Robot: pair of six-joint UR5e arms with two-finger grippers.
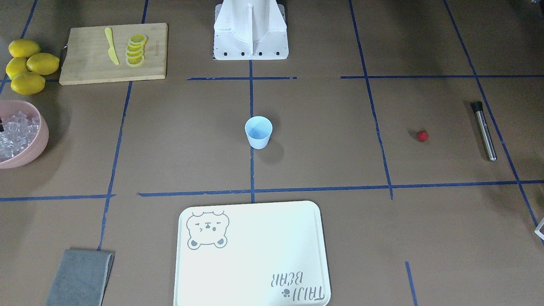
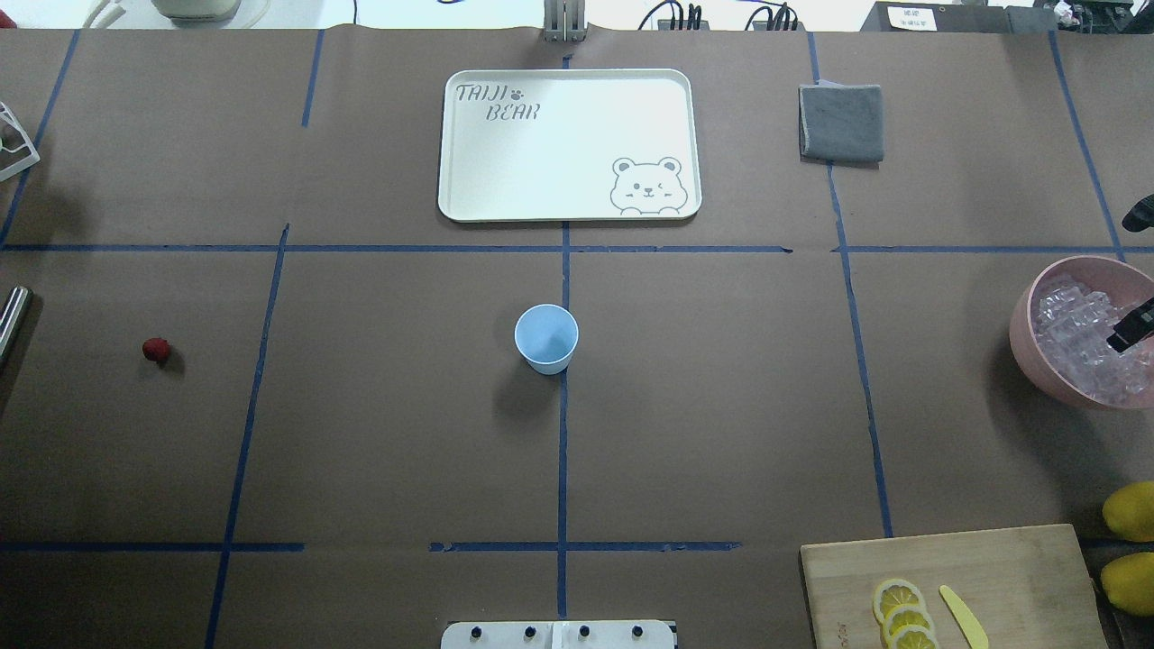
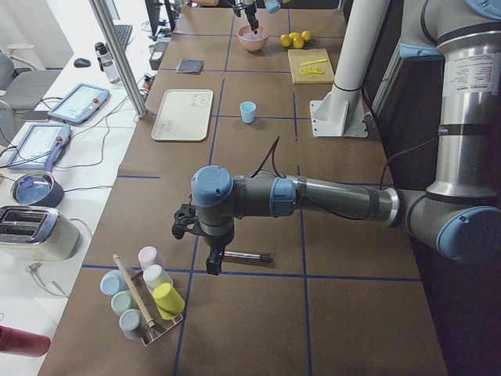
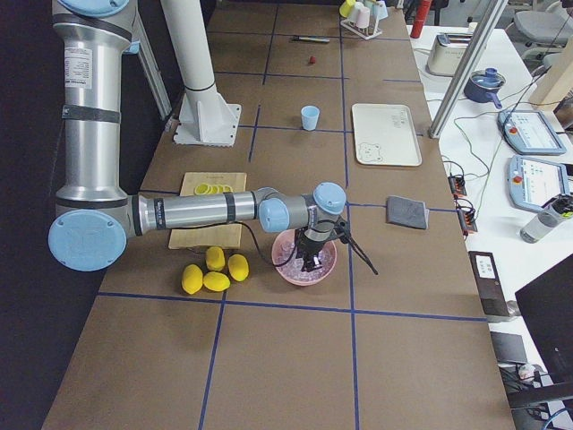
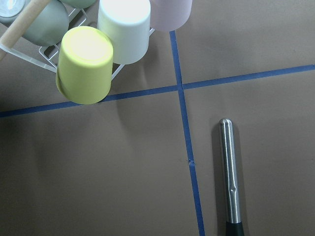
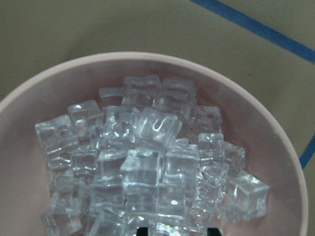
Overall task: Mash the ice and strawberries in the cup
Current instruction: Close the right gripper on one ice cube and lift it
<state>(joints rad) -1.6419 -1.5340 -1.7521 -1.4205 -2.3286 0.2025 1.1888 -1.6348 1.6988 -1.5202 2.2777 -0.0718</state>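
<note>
The light blue cup (image 1: 258,131) stands upright and empty at the table's middle; it also shows in the overhead view (image 2: 546,337). The red strawberry (image 1: 422,136) lies alone on the table (image 2: 156,350). The ice (image 6: 147,162) fills the pink bowl (image 2: 1023,333). My right gripper (image 6: 177,231) hangs low over the ice, its two dark fingertips apart at the bottom edge of the right wrist view, holding nothing. My left gripper (image 3: 211,266) hovers above a steel muddler (image 5: 230,177); I cannot tell if it is open or shut.
A white bear tray (image 2: 568,144) and a grey cloth (image 2: 840,123) lie at the far side. A wooden board (image 1: 112,53) holds lemon slices and a yellow knife, with whole lemons (image 1: 27,66) beside it. A rack of cups (image 5: 98,54) stands near the muddler.
</note>
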